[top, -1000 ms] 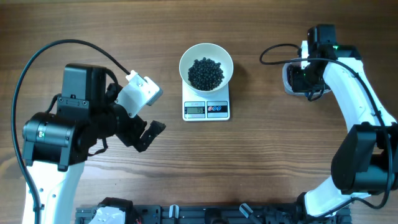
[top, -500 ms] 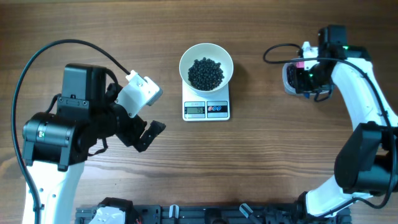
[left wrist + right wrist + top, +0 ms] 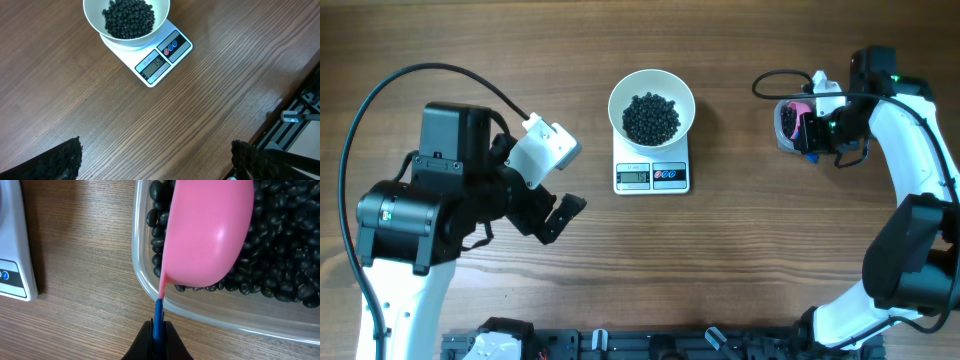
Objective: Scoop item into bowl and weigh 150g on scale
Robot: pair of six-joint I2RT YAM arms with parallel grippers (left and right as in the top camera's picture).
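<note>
White arm links, black joints, looping black cables.

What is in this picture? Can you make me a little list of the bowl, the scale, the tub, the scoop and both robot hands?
bowl: white bowl, sitting on the scale, black beans inside
scale: flat white scale, display showing a number
tub: clear tub, to the right of the scale, holds more beans
scoop: pink scoop with a blue handle, cup over the tub
right hand: right gripper, shut on the scoop's handle
left hand: left gripper, open, holding nothing, away from the scale
</note>
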